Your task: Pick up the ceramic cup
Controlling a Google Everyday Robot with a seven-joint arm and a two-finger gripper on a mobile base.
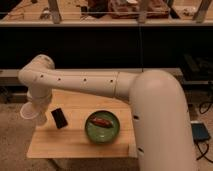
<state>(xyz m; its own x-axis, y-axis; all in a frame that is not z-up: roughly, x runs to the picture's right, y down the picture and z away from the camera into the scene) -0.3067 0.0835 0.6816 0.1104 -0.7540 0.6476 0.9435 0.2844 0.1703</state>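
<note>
- Ceramic cup [28, 111]: we see it as a pale, wide-mouthed round shape at the far left end of the wooden table [75, 142], at or just past the table's left edge, directly under the end of the arm.
- We place the gripper [36, 104] right at the cup, hidden behind the wrist housing. We cannot tell how it stands, nor whether it truly has hold of the cup.
- We judge the cup to be at the lifting stage, since it seems to hang at the table's edge rather than sit squarely on the wood; whether its base touches the table we cannot tell.
- We would confirm a firm hold on the cup's wall before raising further, because a smooth glazed wall can slip.
- We would lift straight up from the table, keeping the mouth level so the cup does not tip out of the grasp.
- We would keep the wrist away from the dark flat object [59, 118], which lies on the table just right of the cup.
- We note the green bowl [102, 126] with something reddish inside, further right on the table and well apart from the cup; it needs no attention.
- We would move slowly, as a drop off the table's left side would likely break the cup.
</note>
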